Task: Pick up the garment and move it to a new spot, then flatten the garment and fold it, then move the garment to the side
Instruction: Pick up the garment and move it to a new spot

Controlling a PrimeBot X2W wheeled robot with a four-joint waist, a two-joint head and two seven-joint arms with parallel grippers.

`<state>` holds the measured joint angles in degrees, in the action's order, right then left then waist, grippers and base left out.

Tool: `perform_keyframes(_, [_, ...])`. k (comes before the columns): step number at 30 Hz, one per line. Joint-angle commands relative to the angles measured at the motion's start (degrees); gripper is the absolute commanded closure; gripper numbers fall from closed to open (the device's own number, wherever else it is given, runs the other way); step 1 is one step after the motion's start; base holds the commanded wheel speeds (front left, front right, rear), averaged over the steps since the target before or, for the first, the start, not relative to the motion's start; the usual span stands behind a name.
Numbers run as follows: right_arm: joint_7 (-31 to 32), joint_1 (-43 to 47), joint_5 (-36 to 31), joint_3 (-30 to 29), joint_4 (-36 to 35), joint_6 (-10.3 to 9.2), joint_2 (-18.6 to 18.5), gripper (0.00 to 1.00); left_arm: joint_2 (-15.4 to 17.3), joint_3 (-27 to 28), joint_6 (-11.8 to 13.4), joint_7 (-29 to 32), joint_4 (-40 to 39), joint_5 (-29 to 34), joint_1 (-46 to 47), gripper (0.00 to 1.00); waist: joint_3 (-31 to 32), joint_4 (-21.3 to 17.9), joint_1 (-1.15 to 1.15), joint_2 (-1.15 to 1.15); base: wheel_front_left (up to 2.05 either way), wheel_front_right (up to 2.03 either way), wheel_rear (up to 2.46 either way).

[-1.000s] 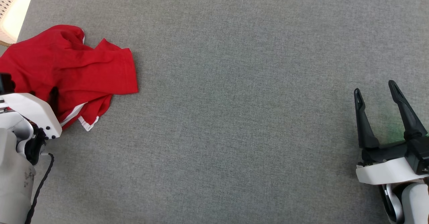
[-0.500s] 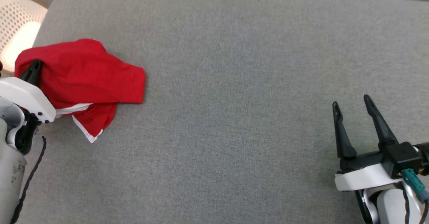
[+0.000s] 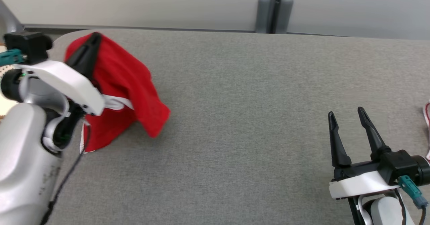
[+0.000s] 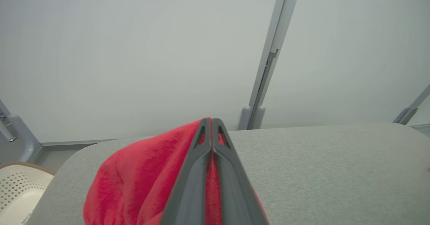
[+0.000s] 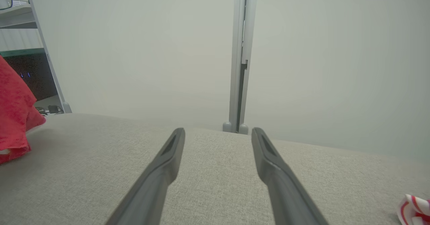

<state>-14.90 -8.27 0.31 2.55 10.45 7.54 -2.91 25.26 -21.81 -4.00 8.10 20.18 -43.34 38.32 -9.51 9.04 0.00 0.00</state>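
As you look now: pickup looks done, garment (image 3: 134, 80) not yet set down.
Left gripper (image 3: 95, 35): fingers clamped together on the garment, which hangs below its tips toward the table (image 3: 252, 117).
Right gripper (image 3: 346, 111): fingers apart, holding nothing, garment far off its left side.
Left for you: place, flatten, fold, move aside.
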Motion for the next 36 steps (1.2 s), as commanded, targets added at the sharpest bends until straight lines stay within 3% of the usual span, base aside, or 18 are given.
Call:
perform_keyframes(1, [-0.4,0.2,0.6,-0.2,-0.3,-0.11,-0.1,0.0,-0.5,-0.2,0.5,0.4,-1.7,-0.6,-0.6,1.0,0.8,-1.0,0.0,0.0,0.0,0.0,0.0])
perform_keyframes(8, [-0.4,-0.3,2.8,-0.5,-1.4,-0.11,0.0,0.0,-5.8,-2.7,5.3,4.9,-17.1,-2.7,-3.5,1.0,1.0,-4.2,0.0,0.0,0.0,0.0,0.0])
perform_keyframes(15, [-0.4,-1.0,3.2,-0.9,-2.3,-0.11,0.0,0.0,-14.9,-3.6,10.2,3.2,-24.6,-4.8,-1.8,1.0,0.3,-8.2,0.0,0.0,0.0,0.0,0.0])
perform_keyframes(20, [-0.4,-1.2,3.7,-0.6,-2.7,-0.11,0.0,0.0,-14.7,-5.0,11.7,1.3,-21.5,-1.7,-3.7,1.0,-0.7,-11.1,0.0,0.0,0.0,0.0,0.0])
perform_keyframes(23, [-0.4,-1.3,3.7,-0.4,-2.9,-0.11,0.0,0.0,-14.8,-7.1,10.9,-1.0,-18.7,1.2,-4.1,1.0,-1.6,-12.2,0.0,0.0,0.0,0.0,0.0])
perform_keyframes(31, [-0.4,-2.8,3.3,0.3,-2.8,-0.11,0.0,0.0,-20.8,-13.7,9.5,-7.6,-7.8,3.4,-3.5,1.0,-3.9,-15.0,0.0,0.0,0.0,0.0,0.0])
perform_keyframes(32, [-0.3,-2.9,3.2,0.3,-2.8,-0.11,0.0,0.0,-21.3,-14.9,9.4,-8.2,-6.4,3.2,-3.2,0.94,-4.1,-15.4,0.0,0.0,0.0,0.0,0.0])
perform_keyframes(34, [-0.3,-3.2,3.0,0.4,-2.5,-0.11,0.0,0.0,-21.8,-17.6,8.9,-9.3,-3.7,3.3,-2.5,0.0,-4.3,-16.0,0.0,0.0,0.0,0.0,0.0])
perform_keyframes(36, [-0.3,-3.3,2.9,0.1,-2.5,-0.11,0.0,0.0,-22.1,-19.5,8.9,-10.5,-1.4,2.6,-2.0,0.0,-4.4,-16.4,0.0,0.0,0.0,0.0,0.0])
